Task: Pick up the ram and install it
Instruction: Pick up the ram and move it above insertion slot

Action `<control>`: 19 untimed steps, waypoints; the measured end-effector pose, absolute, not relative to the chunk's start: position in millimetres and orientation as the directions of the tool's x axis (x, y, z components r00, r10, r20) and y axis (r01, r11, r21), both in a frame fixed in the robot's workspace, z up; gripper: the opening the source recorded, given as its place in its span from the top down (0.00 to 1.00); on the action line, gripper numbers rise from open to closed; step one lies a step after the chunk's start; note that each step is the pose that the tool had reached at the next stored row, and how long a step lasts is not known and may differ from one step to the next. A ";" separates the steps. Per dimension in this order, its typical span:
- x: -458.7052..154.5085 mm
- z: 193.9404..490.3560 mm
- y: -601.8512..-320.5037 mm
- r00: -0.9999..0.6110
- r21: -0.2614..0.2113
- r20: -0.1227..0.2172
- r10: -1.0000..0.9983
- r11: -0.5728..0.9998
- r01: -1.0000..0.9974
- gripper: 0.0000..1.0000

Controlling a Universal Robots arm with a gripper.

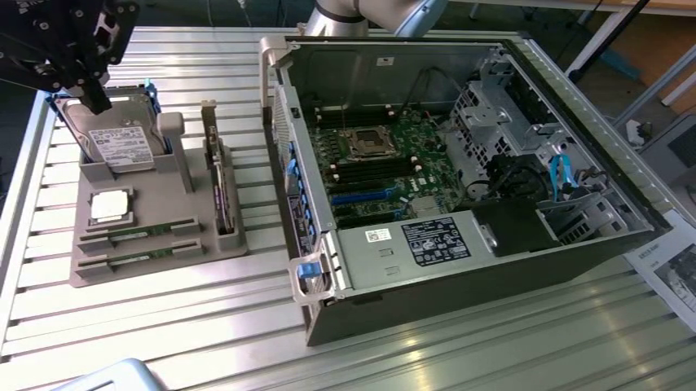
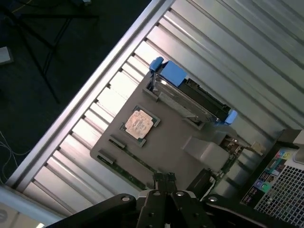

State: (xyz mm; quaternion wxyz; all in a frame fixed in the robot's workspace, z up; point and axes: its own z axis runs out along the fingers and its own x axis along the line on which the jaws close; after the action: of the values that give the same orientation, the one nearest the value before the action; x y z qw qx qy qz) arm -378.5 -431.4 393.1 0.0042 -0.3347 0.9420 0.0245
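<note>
Your gripper (image 1: 98, 99) is hanging over the far end of the grey holder tray (image 1: 158, 204), above the hard drive (image 1: 120, 142). Its fingers are clenched together with nothing between them, as the wrist view (image 2: 164, 178) is showing. I cannot tell whether they are touching the drive.

The hard drive is standing tilted in the tray's far pocket, and the square processor chip (image 1: 109, 206) is lying flat in the tray's middle. The ram (image 1: 139, 231) is sitting on edge in a slot at the tray's near end, with a second stick (image 1: 136, 261) lying parallel just beside it. Both are resting apart from the gripper.

The slatted aluminium table (image 1: 163, 326) is carrying the tray, its ribs catching bright light. To the exterior view's right of the tray, the open computer case (image 1: 435, 57) is lying on its side, exposing the green motherboard (image 1: 381, 163).

Farther from the tray on that side, a printed sheet (image 1: 669, 273) is lying at the table's edge, and beyond the table a dark floor (image 2: 47, 57) is showing.
</note>
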 end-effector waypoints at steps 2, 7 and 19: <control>-378.0 393.0 -431.4 -0.747 0.043 -0.024 -0.664 0.746 -0.664 0.90; -377.4 392.9 -431.4 -0.684 0.043 -0.024 -0.730 0.682 -0.730 0.90; -376.9 392.7 -431.4 -0.549 0.043 -0.024 -0.836 0.548 -0.836 0.90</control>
State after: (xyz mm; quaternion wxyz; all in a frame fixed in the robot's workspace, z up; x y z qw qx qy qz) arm -376.9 -431.4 392.7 0.0004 -0.4750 0.8796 0.0248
